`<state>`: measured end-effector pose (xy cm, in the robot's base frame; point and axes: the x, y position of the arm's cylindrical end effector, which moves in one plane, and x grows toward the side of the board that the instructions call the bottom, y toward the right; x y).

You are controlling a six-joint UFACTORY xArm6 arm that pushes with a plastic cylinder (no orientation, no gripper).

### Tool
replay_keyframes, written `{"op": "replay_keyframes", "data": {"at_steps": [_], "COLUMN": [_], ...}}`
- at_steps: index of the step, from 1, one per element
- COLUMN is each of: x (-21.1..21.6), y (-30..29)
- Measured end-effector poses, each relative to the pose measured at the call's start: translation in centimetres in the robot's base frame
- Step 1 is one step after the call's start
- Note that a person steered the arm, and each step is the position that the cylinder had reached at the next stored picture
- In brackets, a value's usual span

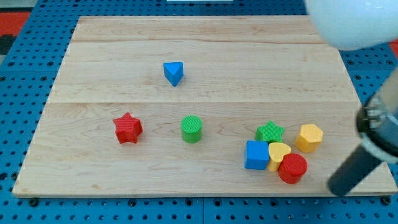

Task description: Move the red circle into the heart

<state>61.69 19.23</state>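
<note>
The red circle point(292, 168) lies near the view's bottom right, touching the lower right side of the yellow heart point(278, 154). The heart sits against the blue square point(256, 155) on its left. My tip point(336, 188) is to the right of the red circle and slightly lower, with a clear gap between them. The dark rod slants up from it toward the view's right edge.
A green star point(270, 132) sits just above the heart and a yellow hexagon point(309, 137) to its upper right. A green circle point(191, 129), a red star point(128, 128) and a blue triangle point(174, 73) lie farther left. The wooden board's point(205, 186) bottom edge is close below the cluster.
</note>
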Motion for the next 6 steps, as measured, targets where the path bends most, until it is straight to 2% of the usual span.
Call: {"op": "replay_keyframes", "data": {"at_steps": [3,6], "x": [-1.5,-1.9], "y": [-4.6,-5.1]}}
